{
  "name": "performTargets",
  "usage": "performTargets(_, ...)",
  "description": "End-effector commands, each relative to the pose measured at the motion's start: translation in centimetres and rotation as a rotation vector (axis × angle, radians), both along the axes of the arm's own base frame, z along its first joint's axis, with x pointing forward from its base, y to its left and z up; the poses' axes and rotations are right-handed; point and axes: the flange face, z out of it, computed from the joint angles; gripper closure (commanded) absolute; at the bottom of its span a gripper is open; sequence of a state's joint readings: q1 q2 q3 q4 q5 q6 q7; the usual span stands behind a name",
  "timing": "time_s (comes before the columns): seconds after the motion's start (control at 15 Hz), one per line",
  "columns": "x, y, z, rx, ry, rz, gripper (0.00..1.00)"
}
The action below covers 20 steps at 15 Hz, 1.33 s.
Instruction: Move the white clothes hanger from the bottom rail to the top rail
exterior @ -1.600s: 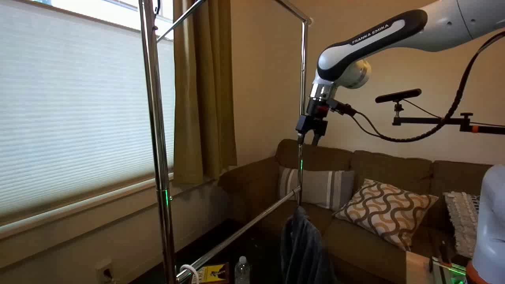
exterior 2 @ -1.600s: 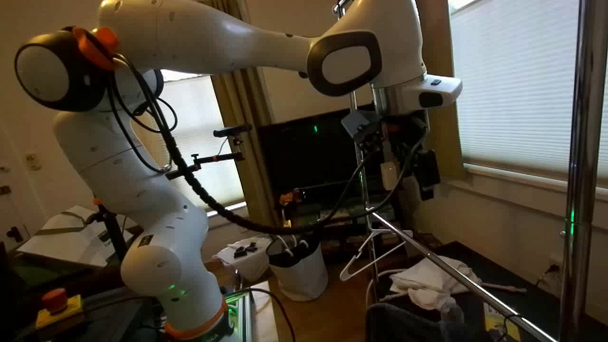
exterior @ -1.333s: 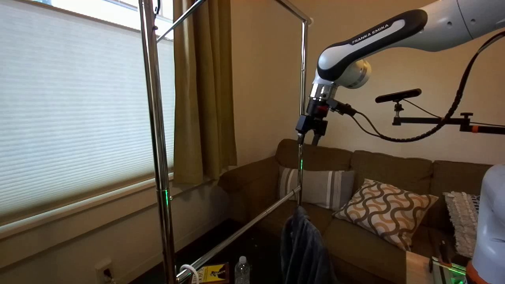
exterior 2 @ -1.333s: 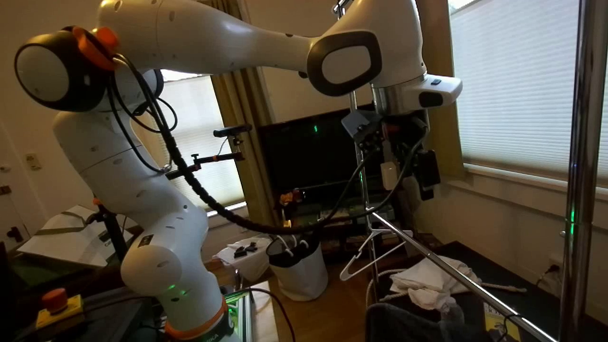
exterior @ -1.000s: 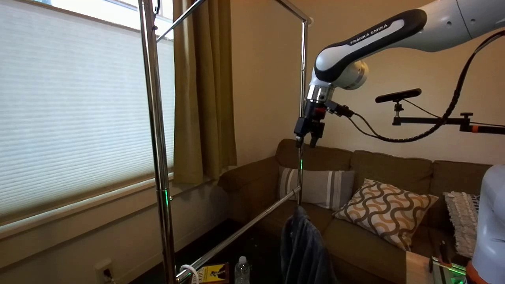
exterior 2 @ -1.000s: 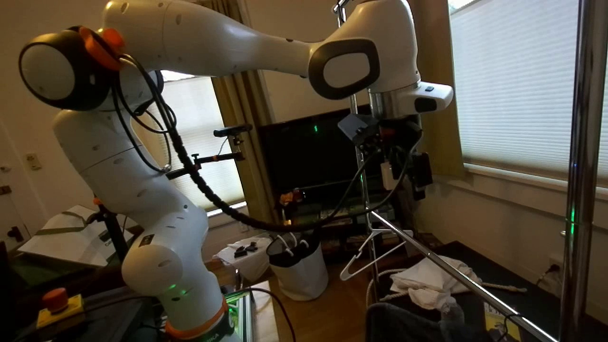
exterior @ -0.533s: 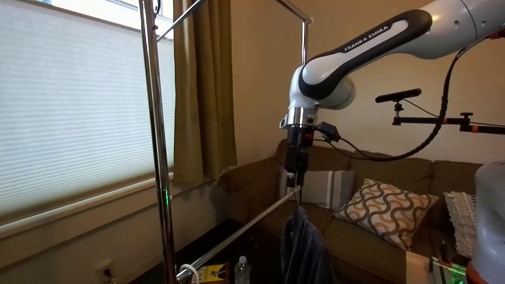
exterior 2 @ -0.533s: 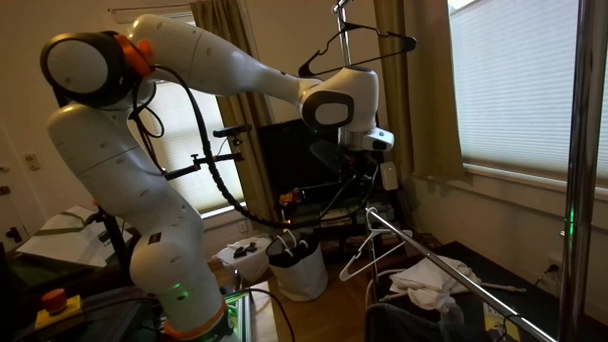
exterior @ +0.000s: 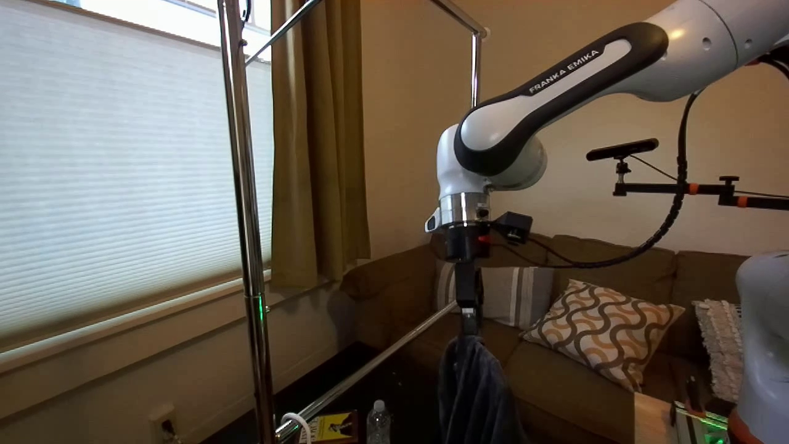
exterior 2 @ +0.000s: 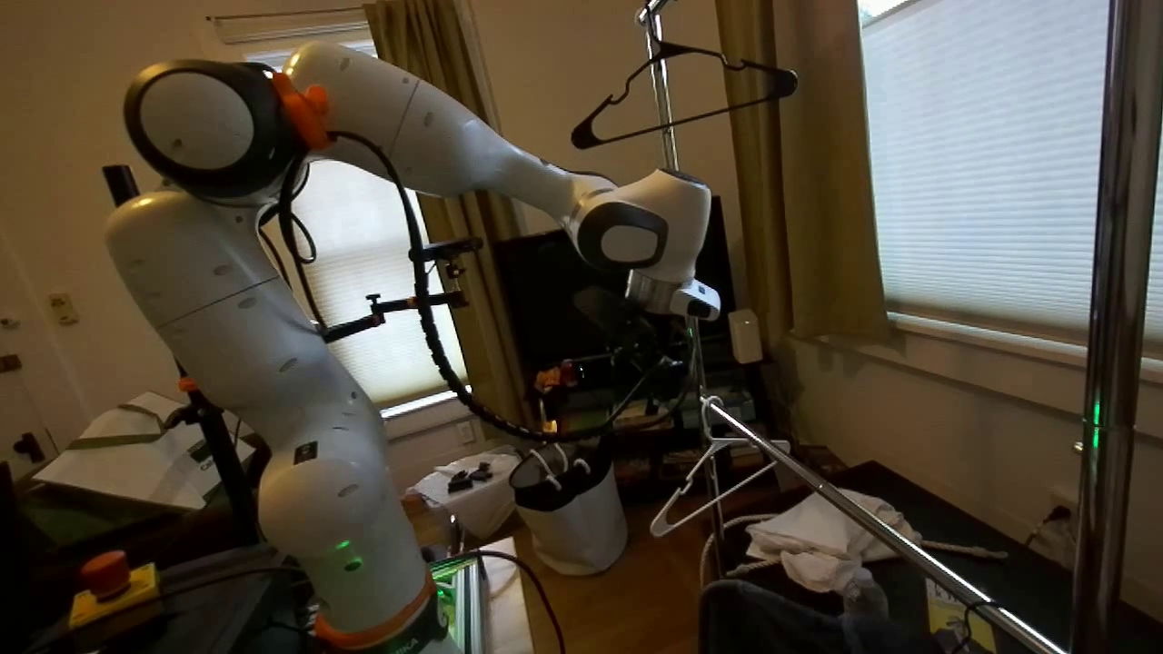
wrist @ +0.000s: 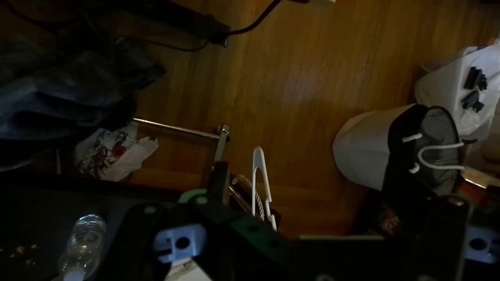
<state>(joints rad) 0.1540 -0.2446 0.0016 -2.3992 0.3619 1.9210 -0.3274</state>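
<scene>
The white clothes hanger hangs by its hook from the bottom rail, beside the far upright. In an exterior view only its hook shows, over the bottom rail at the near upright. My gripper points down, in an exterior view overlapping the garment's top. In the wrist view the open, empty gripper is above the hanger, which lies near the left finger and is partly hidden by it. The fingertips are hard to make out in an exterior view. A short end of the top rail shows.
A dark garment hangs from the bottom rail's other end. A black hanger hangs high near the far upright. A bottle stands below the rail. A white bag stands on the floor beside the rack.
My gripper has moved down and away from the garment end, toward the white hanger's end, and has turned. The black hanger has come into view. The white hanger has not moved.
</scene>
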Motion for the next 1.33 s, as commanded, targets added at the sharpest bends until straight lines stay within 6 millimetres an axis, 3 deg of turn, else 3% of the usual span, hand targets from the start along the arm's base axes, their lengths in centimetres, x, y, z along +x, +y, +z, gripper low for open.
performTargets(0.0,0.0,0.0,0.0,0.001,0.0,0.002,0.0)
performTargets(0.33,0.0,0.0,0.0,0.002,-0.001,0.005,0.0)
performTargets(0.4,0.2,0.4,-0.7,-0.012,-0.002,0.016,0.0)
performTargets(0.67,-0.5,5.3,-6.3,-0.011,0.107,0.143,0.0)
performTargets(1.0,-4.9,14.1,-15.2,0.017,0.231,0.316,0.0)
performTargets(1.2,-6.1,15.3,-18.4,-0.144,0.057,0.273,0.0)
performTargets(1.27,-5.1,15.4,-17.0,-0.091,0.115,0.289,0.0)
